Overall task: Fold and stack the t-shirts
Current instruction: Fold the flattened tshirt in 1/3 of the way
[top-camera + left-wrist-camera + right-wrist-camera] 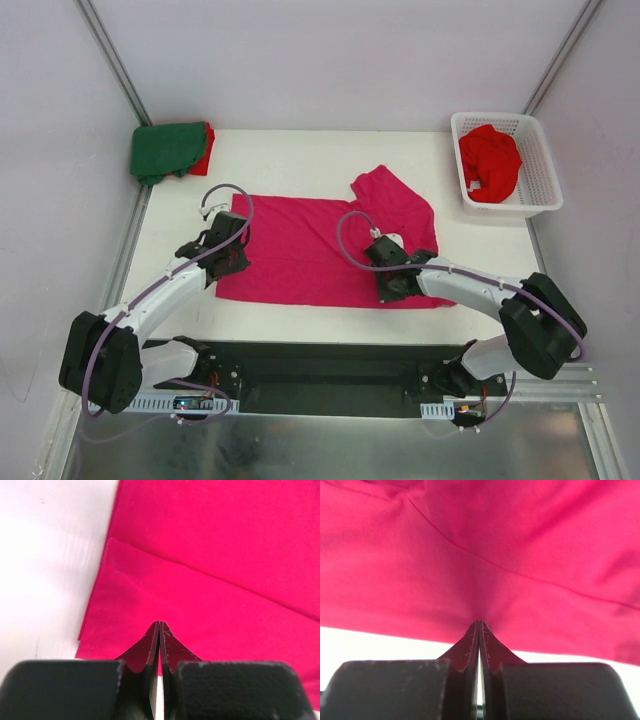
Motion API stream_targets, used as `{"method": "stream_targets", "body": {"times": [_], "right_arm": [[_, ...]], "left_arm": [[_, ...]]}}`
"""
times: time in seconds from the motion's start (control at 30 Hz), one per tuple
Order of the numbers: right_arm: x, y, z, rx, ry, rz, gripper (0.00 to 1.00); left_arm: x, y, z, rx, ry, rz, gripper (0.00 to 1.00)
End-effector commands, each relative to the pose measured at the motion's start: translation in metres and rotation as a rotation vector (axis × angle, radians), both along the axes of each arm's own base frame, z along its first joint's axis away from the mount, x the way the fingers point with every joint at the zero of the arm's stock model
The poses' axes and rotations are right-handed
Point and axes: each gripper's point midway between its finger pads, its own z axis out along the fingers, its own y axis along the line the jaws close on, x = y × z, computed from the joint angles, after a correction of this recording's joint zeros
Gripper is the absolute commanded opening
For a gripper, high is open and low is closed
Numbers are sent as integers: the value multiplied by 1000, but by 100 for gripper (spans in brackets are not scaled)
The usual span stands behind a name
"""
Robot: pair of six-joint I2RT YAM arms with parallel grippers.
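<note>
Two grippers sit pressed shut, low over the magenta shirt (pixel 300 240) spread mid-table. The left gripper (pixel 159 625) holds its tips above a folded layer near the shirt's left edge; it nips no cloth. The right gripper (pixel 479 624) is shut at the shirt near its front edge, creases drawing toward its tips; whether it pinches cloth cannot be told. Folding this shirt looks to be the step in hand. The next move likely calls for both arms to open their grippers. Farther back, a folded green shirt (pixel 165 148) lies on a red one (pixel 207 150) at the left corner; another red shirt (pixel 490 162) waits in the basket (pixel 540 200).
</note>
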Motion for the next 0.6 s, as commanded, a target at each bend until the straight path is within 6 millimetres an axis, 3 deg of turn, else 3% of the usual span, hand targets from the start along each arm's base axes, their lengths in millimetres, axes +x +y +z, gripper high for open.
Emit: {"method": "stream_targets", "body": {"times": [0.0,0.2,0.57], "right_arm": [[0,-5,27,-2,-44,-15,1],[9,2,55,45,-103,0,1],[7,2,57,49,-104,1,1]], "left_arm": [[2,-19,-2,-108,-14,-14,0],[0,-40,-9,-191,-29,-42,0],[-15,-33,-40,-174,33,33,0]]}}
